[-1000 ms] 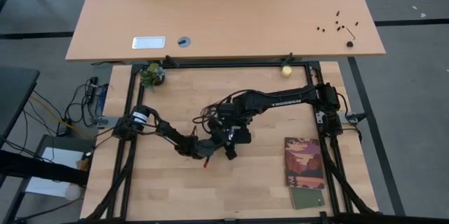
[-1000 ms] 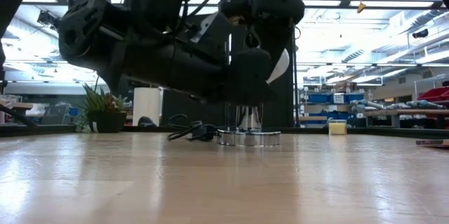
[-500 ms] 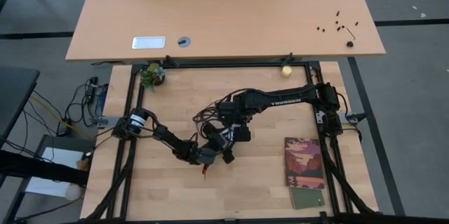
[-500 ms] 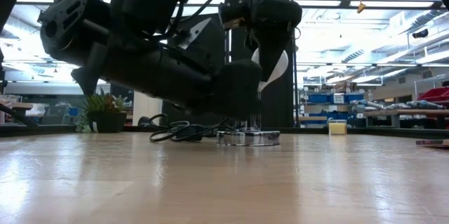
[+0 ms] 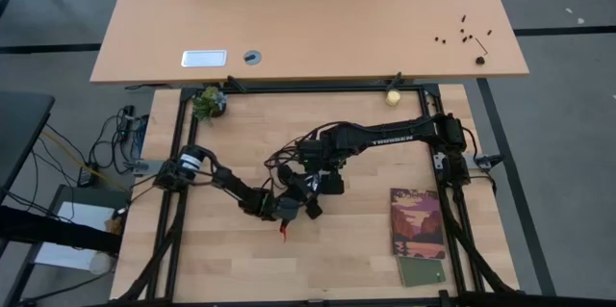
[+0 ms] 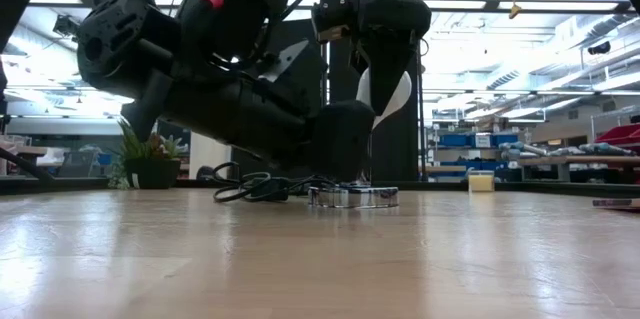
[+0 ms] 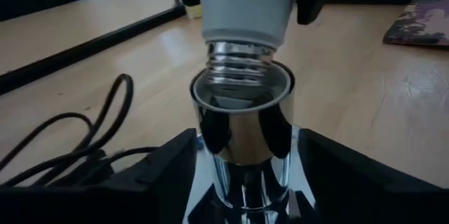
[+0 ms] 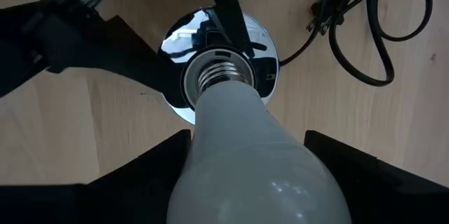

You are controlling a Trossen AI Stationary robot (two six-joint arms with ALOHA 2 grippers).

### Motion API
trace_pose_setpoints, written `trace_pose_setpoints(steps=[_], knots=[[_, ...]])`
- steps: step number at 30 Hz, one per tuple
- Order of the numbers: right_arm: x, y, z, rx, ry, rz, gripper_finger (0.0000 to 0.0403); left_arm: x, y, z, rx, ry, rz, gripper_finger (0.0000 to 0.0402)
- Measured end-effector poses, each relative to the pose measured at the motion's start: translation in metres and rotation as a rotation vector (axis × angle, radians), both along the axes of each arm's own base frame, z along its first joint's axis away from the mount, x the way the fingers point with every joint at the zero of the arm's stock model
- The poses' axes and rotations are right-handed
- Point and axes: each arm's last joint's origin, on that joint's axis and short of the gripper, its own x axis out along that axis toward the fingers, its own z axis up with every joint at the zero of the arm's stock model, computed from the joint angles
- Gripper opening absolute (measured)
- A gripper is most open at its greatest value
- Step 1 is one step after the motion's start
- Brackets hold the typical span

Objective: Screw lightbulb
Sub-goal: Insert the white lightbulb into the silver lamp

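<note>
Hanging upright in the right tool point(image 8: 245, 182), which is clamped on its glass, the lightbulb point(image 8: 249, 154) points its threaded base straight down into the chrome socket point(image 7: 242, 122) on the tabletop point(image 7: 365, 97). The left tool point(image 7: 242, 182) straddles the socket's stem, fingers apart.

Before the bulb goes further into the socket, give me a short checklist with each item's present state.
1. Right gripper holds lightbulb: ok.
2. Screw base sits over the socket's mouth: ok.
3. Threads fully in: not ok, several show above the rim.
4. Left gripper braces the socket: cannot tell; its fingers flank the chrome stem, contact unclear.
5. Cord off the socket's mouth: ok, it lies beside the base.
</note>
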Motion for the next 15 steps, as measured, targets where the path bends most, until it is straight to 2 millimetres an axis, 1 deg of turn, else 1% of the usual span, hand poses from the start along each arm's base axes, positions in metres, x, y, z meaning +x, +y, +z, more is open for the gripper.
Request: trace_pose_setpoints(steps=[6, 8, 12, 15], knots=[[0.000, 0.000, 0.001, 0.003, 0.003, -0.003, 0.0279, 0.001, 0.002, 0.000, -0.007, 0.000, -0.012, 0.0205], [-0.001, 0.000, 0.005, 0.003, 0.016, -0.003, 0.0279, 0.001, 0.002, 0.000, -0.007, 0.000, -0.011, 0.0195], [0.000, 0.000, 0.019, 0.005, 0.001, -0.016, 0.0279, 0.001, 0.002, 0.001, -0.008, -0.007, -0.015, 0.0187], [-0.002, 0.000, 0.025, 0.007, 0.014, -0.020, 0.0279, 0.002, 0.002, 0.003, -0.020, -0.033, -0.027, 0.0186]])
